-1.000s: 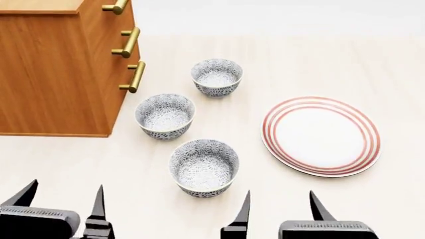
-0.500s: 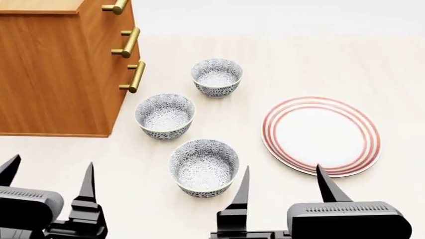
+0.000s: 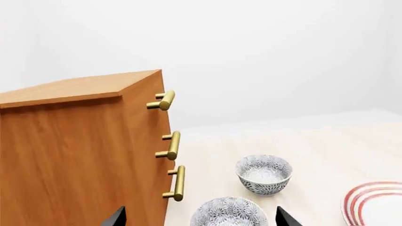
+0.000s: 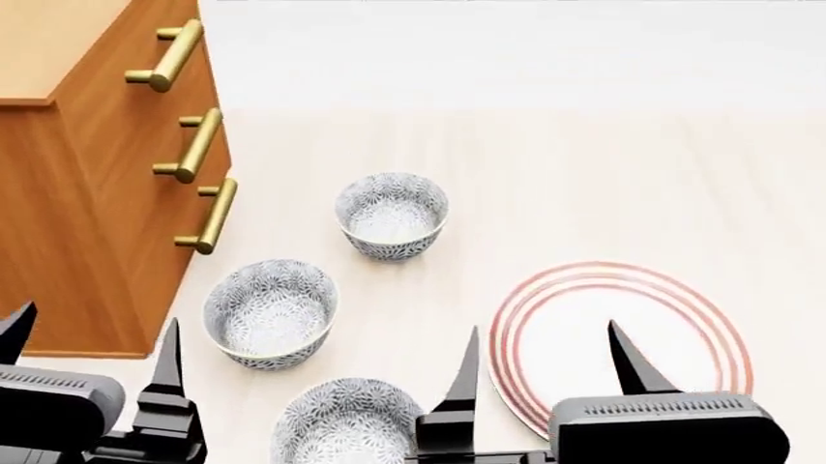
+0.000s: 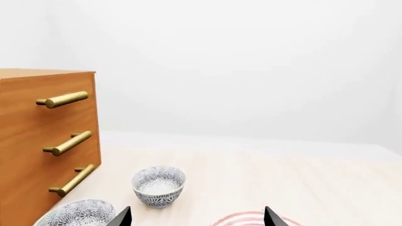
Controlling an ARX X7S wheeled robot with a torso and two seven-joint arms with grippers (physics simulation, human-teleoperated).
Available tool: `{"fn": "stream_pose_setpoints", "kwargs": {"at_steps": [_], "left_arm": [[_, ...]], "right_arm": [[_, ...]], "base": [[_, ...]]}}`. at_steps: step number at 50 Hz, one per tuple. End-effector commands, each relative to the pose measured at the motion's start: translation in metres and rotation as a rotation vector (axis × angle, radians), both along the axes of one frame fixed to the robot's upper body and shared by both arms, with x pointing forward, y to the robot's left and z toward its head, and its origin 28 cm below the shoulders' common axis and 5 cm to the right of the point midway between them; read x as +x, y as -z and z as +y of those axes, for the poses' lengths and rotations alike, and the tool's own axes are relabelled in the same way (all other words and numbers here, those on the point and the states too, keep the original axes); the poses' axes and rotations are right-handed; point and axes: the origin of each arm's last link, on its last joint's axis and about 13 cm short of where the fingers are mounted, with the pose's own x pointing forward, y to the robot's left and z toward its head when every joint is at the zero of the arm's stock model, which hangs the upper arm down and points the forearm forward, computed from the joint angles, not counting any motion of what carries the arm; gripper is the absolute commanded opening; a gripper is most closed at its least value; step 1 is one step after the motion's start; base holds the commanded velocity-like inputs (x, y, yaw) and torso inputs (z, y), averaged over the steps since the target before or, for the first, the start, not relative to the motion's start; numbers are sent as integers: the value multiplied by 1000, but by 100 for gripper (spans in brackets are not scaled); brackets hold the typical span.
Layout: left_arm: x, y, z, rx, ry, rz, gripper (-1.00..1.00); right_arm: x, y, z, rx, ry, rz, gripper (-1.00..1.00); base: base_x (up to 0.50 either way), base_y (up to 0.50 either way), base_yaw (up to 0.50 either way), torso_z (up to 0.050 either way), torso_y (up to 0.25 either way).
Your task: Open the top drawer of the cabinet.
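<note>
The orange-brown cabinet [image 4: 77, 213] stands at the left of the head view, and it also shows in the left wrist view [image 3: 75, 150] and the right wrist view [image 5: 25, 141]. Its top drawer [image 4: 130, 101] is closed flush, with its brass bar handle [image 4: 168, 56] [image 3: 163, 100] [image 5: 63, 99] uppermost of three. My left gripper [image 4: 93, 338] [image 3: 201, 219] is open and holds nothing, low in front of the cabinet's near corner. My right gripper [image 4: 543, 348] [image 5: 197, 217] is open too, over the plate's near edge. Both are well short of the handle.
Three patterned bowls [image 4: 391, 215], [image 4: 271, 311], [image 4: 346, 420] stand in a row on the pale table between the cabinet front and my grippers. A white plate with red rings [image 4: 697, 300] lies at the right. The two lower handles [image 4: 193, 145], [image 4: 209, 215] sit beneath the top one.
The head view has shifted, so bowls and plate now sit lower and further left in it and more of the cabinet front shows. Both grippers stay open. The drawers remain closed.
</note>
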Motion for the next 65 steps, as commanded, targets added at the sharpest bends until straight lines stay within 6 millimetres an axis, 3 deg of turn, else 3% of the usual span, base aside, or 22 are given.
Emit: {"fn": "stream_pose_setpoints", "kwargs": {"at_steps": [1,37,45,47,49,50,54,60,65], "left_arm": [[1,5,1,12,-7,5,100],[-1,5,1,22,-21,7,100],[-1,4,3,28,-29,3,100],[-1,5,4,99,-33,-2,100],[2,8,5,275,-85,-43,100],[2,11,6,467,-109,-107,100],[6,13,8,860,-186,-269,100],[10,3,15,1069,-205,-335,100],[16,5,21,1134,-239,-338,100]], "right_arm": [[3,6,1,-14,-4,16,100],[-1,8,0,-12,-29,12,100],[-2,9,2,-7,-39,27,100],[-2,10,2,-7,-40,27,100],[-2,9,2,-8,-41,27,100],[-2,9,2,-9,-41,27,100],[-2,12,1,-10,-38,30,100],[-2,13,0,-12,-35,33,100],[0,16,1,-11,-38,37,100]], "base": [[500,0,0,0,0],[500,1,0,0,1],[0,0,0,0,0],[0,0,0,0,0],[0,0,0,0,0],[0,0,0,0,0],[0,0,0,0,0],[0,0,0,0,0],[0,0,0,0,0]]}}
